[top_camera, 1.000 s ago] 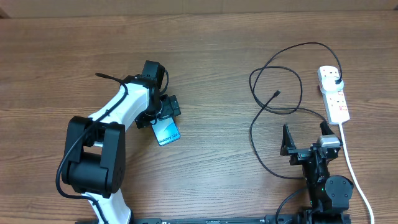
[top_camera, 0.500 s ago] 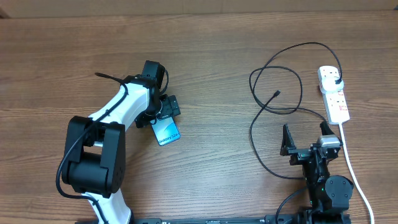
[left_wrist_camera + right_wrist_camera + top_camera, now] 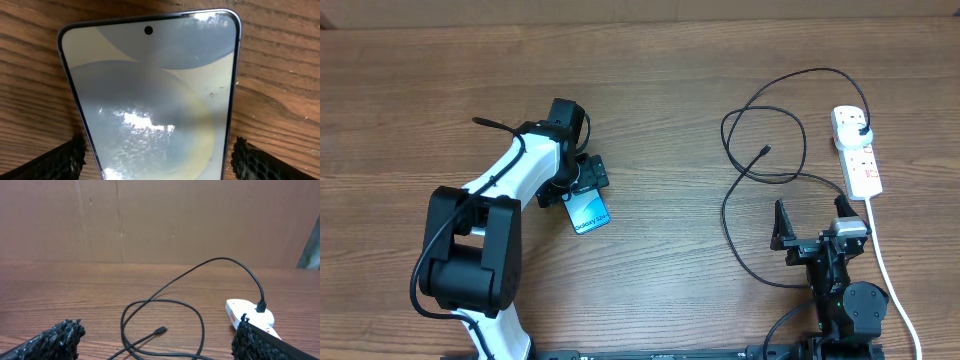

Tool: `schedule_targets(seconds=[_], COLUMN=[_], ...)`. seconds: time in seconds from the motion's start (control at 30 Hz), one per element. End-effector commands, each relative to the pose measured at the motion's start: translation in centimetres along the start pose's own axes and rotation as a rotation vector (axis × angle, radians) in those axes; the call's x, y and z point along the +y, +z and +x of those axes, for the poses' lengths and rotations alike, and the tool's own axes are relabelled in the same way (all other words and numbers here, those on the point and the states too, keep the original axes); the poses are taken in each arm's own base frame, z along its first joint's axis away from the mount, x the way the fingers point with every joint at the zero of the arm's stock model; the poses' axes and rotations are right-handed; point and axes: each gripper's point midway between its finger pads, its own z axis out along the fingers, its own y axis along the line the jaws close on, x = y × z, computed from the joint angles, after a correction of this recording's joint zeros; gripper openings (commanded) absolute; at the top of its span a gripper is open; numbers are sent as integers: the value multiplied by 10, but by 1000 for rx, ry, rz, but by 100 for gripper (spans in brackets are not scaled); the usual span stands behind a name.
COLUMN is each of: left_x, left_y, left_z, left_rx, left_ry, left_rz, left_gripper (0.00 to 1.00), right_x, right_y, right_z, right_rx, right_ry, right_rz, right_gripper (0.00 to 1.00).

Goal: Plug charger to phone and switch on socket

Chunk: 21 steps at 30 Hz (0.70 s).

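Spreading across the whole overhead view, the wooden bench [image 3: 400, 90] carries everything. The left arm [image 3: 510, 175] reaches toward its middle, and the left jaws stand wide, one finger [image 3: 60, 160] at each long edge of the phone. A sliver of wood shows between the other finger [image 3: 270, 162] and the phone's edge, so they straddle it without clamping. The right arm [image 3: 840, 290] sits at the near edge. The right jaws gape wide on nothing and face the cable. The charger [image 3: 724, 210] lies in loose black loops right of centre, its plug [image 3: 861, 131] seated in the far outlet of the socket [image 3: 860, 165], a white power strip at the far right. The phone [image 3: 588, 212] lies flat, screen up and lit, well apart from the cable. The charger's connector tip [image 3: 765, 151] rests free on the wood inside the upper loop.
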Motion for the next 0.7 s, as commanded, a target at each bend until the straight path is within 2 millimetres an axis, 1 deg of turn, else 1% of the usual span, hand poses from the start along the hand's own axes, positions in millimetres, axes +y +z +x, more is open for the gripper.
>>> schedule_targets(seconds=[0.0, 0.17, 0.3, 0.53, 0.67], left_x=[10, 9, 6, 6, 4], left_y=[35, 65, 79, 79, 76], left_z=[24, 48, 66, 77, 86], left_rx=[119, 254, 350, 399, 429], left_ry=[-34, -50, -68, -73, -66], left_rz=[-40, -23, 8, 5, -2], left_gripper=[97, 95, 93, 94, 93], right_x=[0, 0, 0, 0, 0], right_y=[0, 0, 0, 0, 0], right_z=[1, 1, 1, 1, 1], right_rx=[-7, -7, -6, -7, -7], right_ry=[-5, -5, -5, -5, -5], right_rz=[4, 4, 4, 4, 4], right_gripper=[100, 100, 100, 100, 100])
